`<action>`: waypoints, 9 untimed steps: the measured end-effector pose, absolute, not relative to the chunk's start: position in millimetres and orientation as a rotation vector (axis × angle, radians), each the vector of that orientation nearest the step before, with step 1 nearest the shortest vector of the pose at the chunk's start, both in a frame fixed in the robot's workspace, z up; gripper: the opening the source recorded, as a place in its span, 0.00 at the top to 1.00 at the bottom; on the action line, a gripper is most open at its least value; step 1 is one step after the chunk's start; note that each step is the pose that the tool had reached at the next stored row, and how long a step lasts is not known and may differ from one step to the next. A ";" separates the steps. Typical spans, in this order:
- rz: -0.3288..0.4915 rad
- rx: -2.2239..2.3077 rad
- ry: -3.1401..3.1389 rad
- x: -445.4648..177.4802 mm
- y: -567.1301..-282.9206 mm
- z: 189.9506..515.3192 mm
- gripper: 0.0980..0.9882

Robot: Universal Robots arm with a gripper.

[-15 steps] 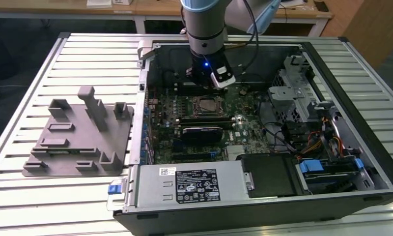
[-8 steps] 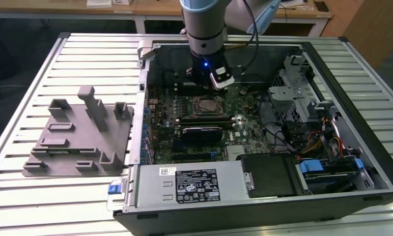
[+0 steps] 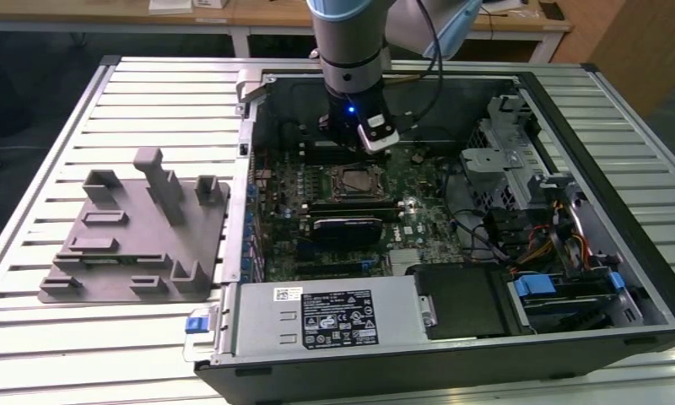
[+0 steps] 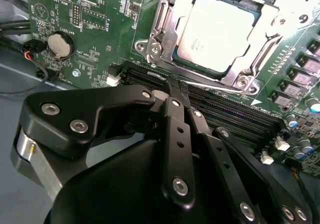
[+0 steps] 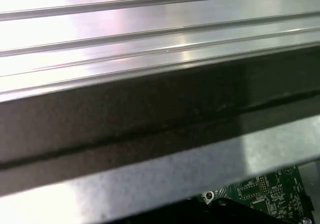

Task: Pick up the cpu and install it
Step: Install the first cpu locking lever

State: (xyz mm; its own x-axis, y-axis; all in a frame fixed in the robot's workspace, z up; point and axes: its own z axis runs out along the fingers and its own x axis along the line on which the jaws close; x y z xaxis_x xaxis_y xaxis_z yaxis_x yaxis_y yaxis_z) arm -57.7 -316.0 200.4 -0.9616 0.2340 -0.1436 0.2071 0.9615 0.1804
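Table [image 3: 146, 337]: slatted metal top; takes up most of the exterior view.
Case [image 3: 607, 211]: open computer case lying on its side, centre to right of the exterior view.
Fixture plate [image 3: 135, 245]: grey plastic, upright posts, left of centre in the exterior view, well apart from the arm.
Motherboard [image 4: 90, 13]: green; upper half of the second wrist view.
Arm [image 3: 354, 42]: comes down from top centre of the exterior view into the case.
Gripper [image 4: 175, 83]: black fingers pressed together, nothing between them, tips over the black memory slots [image 4: 235, 119] just below the socket.
Socket [image 4: 165, 33]: metal frame around the chip, upper centre-right of the second wrist view; centre of the board in the exterior view.
Cpu [image 4: 215, 31]: lies flat in the socket, silvery top up; it looks seated and apart from the fingertips.
Coin cell [image 4: 59, 44]: upper left of the second wrist view.

Risk 1: closed tips hang close over the slots; a downward drift could strike the slot walls.
Risk 2: a sideways move toward the socket could catch the frame and disturb the chip.
Risk 3: whether the chip sits fully level cannot be told; if tilted, pressure could bend contacts.
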 end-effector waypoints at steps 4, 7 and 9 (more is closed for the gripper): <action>0.241 0.334 2.947 -57.7 -316.6 199.3 0.99; 0.238 0.334 2.947 -57.7 -318.4 198.5 0.99; 0.236 0.334 2.947 -57.7 -319.7 198.0 0.99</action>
State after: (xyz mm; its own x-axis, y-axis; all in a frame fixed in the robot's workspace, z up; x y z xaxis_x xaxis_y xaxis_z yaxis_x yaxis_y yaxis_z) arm -57.7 -319.7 198.0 -0.9612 0.2337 -0.1464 0.2074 0.9626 0.1744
